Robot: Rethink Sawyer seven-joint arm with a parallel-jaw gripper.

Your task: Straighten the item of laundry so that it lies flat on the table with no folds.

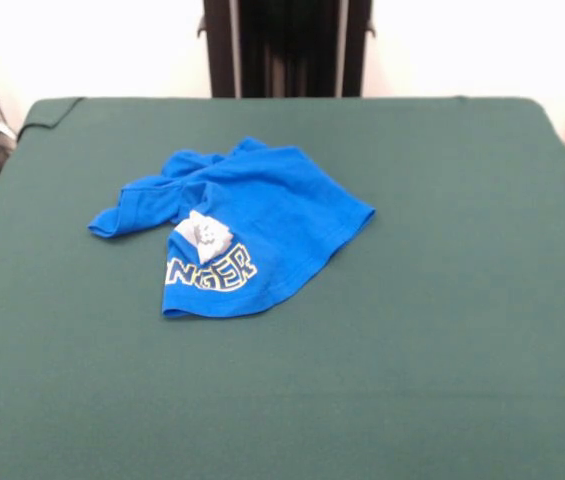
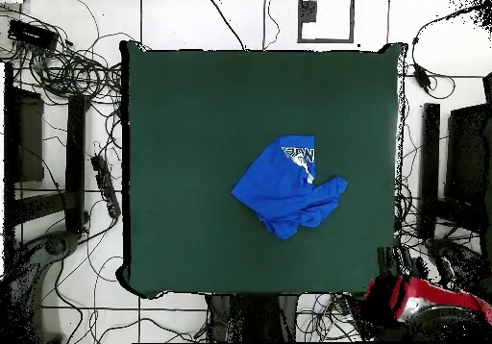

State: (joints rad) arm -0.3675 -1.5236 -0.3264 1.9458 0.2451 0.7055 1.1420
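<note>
small bright blue cotton T-shirt (image 1: 247,225) (image 2: 288,186) crumpled, folded over its white lettering, mid dark green felt table (image 1: 442,330) (image 2: 183,167), red arm (image 2: 423,297) off the table's corner, gripper state can't tell

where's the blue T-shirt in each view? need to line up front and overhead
Front view: the blue T-shirt lies crumpled left of centre on the green table, white lettering at its near edge.
Overhead view: the T-shirt sits right of centre on the table, lettering at its top edge, away from the robot's base.
Shared landmark: the white lettering on the side of the shirt farthest from the robot.
</note>
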